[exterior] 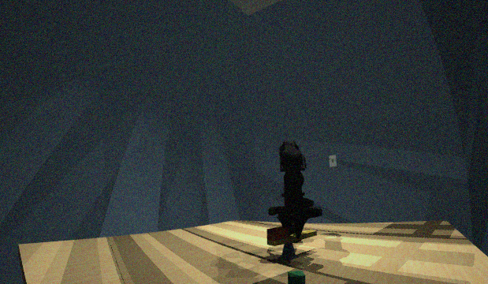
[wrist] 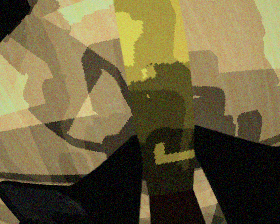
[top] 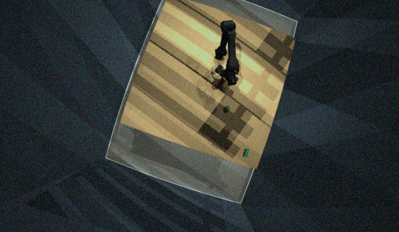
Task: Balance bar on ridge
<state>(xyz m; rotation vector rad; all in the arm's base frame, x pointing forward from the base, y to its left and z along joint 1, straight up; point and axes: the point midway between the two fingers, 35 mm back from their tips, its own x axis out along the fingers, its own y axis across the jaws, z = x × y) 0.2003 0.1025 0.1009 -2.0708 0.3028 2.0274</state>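
The bar [exterior: 277,236] [wrist: 156,30] [top: 220,84] is yellow with a dark red end. In the exterior view it looks about level above the table, red end nearer that camera. The gripper [exterior: 297,236] [wrist: 167,145] is shut on the bar, with one black finger on each side, near where the yellow meets the red. The ridge [exterior: 288,252] is a dark blue wedge standing under the bar, narrow at its top. Whether the bar touches the ridge top cannot be told. The ridge cannot be made out in the wrist view.
A small green block [top: 226,109] [exterior: 296,278] stands in front of the ridge, toward the exterior camera. Another green block [top: 245,153] lies near the corner of the wooden table [top: 138,111]. Patchy shadows cross the table top.
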